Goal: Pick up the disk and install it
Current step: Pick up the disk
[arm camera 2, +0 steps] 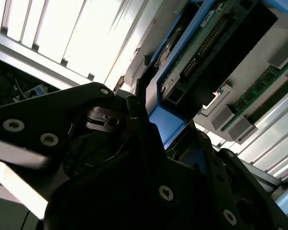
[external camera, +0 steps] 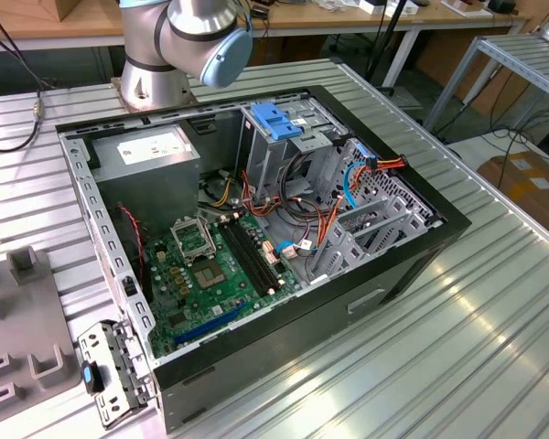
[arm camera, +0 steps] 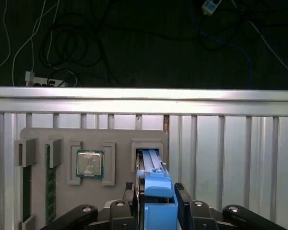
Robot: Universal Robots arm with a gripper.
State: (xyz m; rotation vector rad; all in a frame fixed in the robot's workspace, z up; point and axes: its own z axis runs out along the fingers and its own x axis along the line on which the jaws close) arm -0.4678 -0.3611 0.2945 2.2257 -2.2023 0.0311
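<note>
- The disk [arm camera: 151, 165], in the first wrist view, stands on edge in a rectangular pocket of a matt grey moulded tray [arm camera: 120, 139]. Only its thin silvery edge and glossy blue plastic rail show.
- The hand [arm camera: 158, 196] is directly over it, narrowed so that its two black fingers [arm camera: 140, 203] press against either side of the blue rail. The disk sits between them while its far end is still in the pocket.
- Other pockets of the same tray hold a square metal-capped processor [arm camera: 90, 164] and a long green memory stick [arm camera: 50, 182]. The tray lies on a ribbed aluminium tabletop [arm camera: 221, 158], and beyond its edge is a dark floor with loose cables [arm camera: 134, 43].
- In the second wrist view the disk [arm camera 2: 201, 52] shows a green circuit board with a black pin connector, framed by the smooth blue rail. It is clamped just beyond the hand [arm camera 2: 170, 129], whose black, screw-studded body fills the foreground.
- In the exterior view an open black computer case [external camera: 421, 247] lies on its side on the ribbed tabletop [external camera: 494, 338]. It shows a green motherboard [external camera: 201, 274], a grey power-supply box [external camera: 151, 151] and a perforated metal drive cage [external camera: 284, 151] topped by a blue latch [external camera: 276, 119]. Orange and red wires [external camera: 384, 165] run near the cage.
- The arm [external camera: 192, 37], polished silver with a pale blue cap, rises behind the case.
</note>
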